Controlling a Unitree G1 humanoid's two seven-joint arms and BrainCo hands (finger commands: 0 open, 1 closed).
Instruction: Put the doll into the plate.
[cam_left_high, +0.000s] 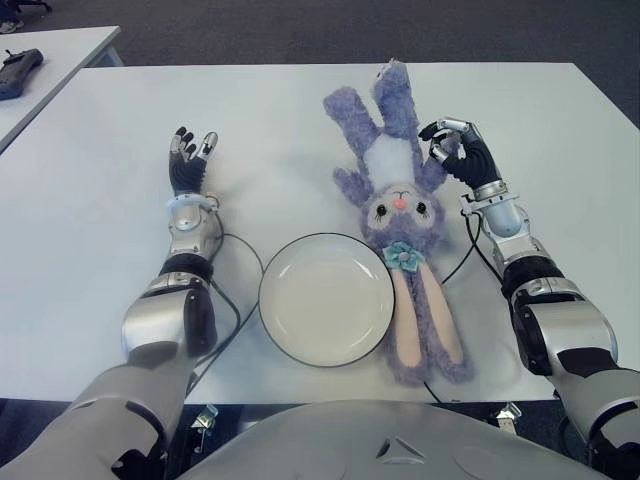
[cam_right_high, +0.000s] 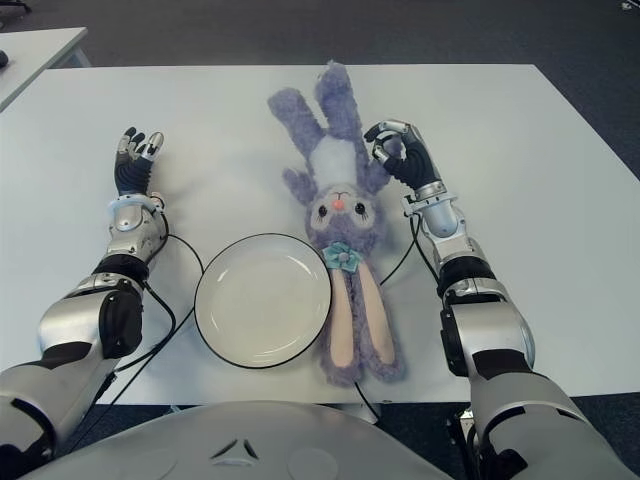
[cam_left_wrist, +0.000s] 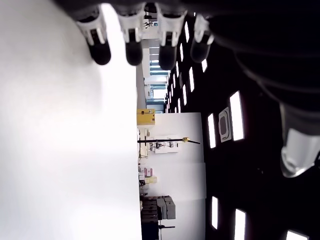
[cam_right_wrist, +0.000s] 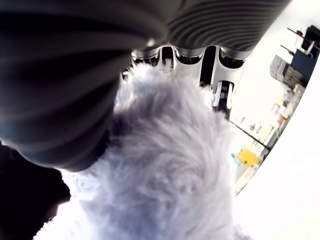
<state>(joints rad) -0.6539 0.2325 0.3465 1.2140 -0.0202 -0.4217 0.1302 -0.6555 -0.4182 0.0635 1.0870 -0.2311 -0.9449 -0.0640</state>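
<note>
Purple plush doll (cam_left_high: 400, 215) lies flat on the white table (cam_left_high: 90, 180), toward the near edge, touching the round, glossy white plate (cam_left_high: 326, 298). Right hand (cam_left_high: 458, 150) curls its fingers around one fluffy arm; left hand (cam_left_high: 188, 160) shows beside the plate, fingers apart. Held by one limp limb, the doll may sag, drag, and nudge the plate.

A dark object (cam_left_high: 18, 70) on the neighbouring white side table (cam_left_high: 70, 45) is cut off by the frame edge; fluffy purple plush rabbit doll (cam_right_wrist: 165, 165) fur hides the right hand's fingertips
</note>
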